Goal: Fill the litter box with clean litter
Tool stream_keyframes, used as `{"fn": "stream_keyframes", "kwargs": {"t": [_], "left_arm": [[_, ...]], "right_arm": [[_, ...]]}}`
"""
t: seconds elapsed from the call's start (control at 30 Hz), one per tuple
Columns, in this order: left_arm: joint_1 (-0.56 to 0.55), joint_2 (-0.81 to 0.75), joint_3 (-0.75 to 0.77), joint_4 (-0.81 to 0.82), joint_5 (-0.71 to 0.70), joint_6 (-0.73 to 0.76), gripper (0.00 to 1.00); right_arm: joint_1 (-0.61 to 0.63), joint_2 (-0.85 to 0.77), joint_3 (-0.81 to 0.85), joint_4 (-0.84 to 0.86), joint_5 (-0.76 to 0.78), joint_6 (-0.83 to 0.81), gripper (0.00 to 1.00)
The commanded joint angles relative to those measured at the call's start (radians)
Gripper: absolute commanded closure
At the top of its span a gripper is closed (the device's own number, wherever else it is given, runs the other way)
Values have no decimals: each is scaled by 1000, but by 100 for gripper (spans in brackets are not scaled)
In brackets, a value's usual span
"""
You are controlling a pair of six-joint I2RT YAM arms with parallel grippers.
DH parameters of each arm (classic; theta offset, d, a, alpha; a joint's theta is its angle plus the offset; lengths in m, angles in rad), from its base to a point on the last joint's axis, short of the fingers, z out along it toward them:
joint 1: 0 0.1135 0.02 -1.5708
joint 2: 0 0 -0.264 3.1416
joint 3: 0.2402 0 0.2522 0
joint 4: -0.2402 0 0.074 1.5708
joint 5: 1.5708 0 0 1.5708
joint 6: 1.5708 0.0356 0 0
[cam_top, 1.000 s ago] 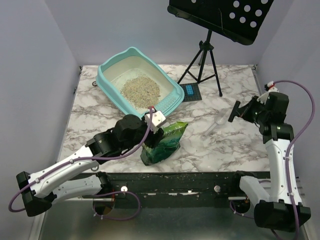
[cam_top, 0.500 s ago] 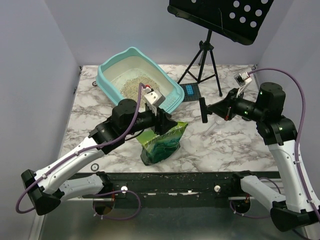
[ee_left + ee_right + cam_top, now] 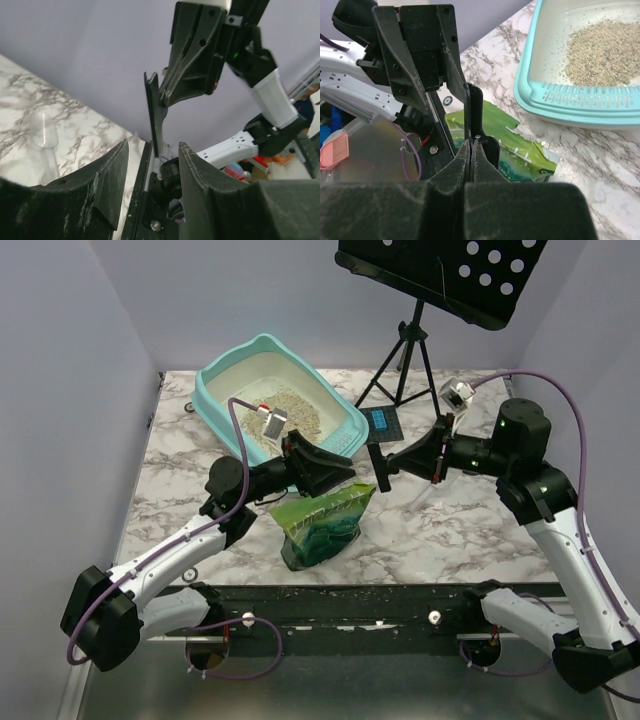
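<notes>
The clean litter [image 3: 297, 406] is judged loose and pourable; its limp foil bag [image 3: 322, 525] is best pinched topside. The left gripper [image 3: 340, 470] is parted, the right gripper [image 3: 378, 465] clenched empty.

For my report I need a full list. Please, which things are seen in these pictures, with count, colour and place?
litter box: one, light teal, table's back left
clean litter: one pile, beige-grey, inside litter box
bag: one, green, table's front middle
scoop: one, clear, right of bag
music stand: one, black, back right
small device: one, black and blue, between litter box and music stand
table: one, marbled white-grey, under everything
left claw: one, black, open above bag
right claw: one, black, shut, facing left claw
</notes>
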Motion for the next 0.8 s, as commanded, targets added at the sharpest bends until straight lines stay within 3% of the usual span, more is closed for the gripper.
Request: {"fn": "stream_keyframes", "kwargs": {"t": [0.0,0.63,0.67,0.77], "left_arm": [[52,33,-43,299,61,-168,48],[77,3,-62,262,49,-101,49],[78,1,-62,261,49,-101,51],[81,0,-63,242,52,-87,76]], "right_arm": [[64,34,-24,119,-3,55,100],[234,131,10,151,72,75,99],[237,131,10,154,76,81,99],[245,120,12,161,95,89,99]]}}
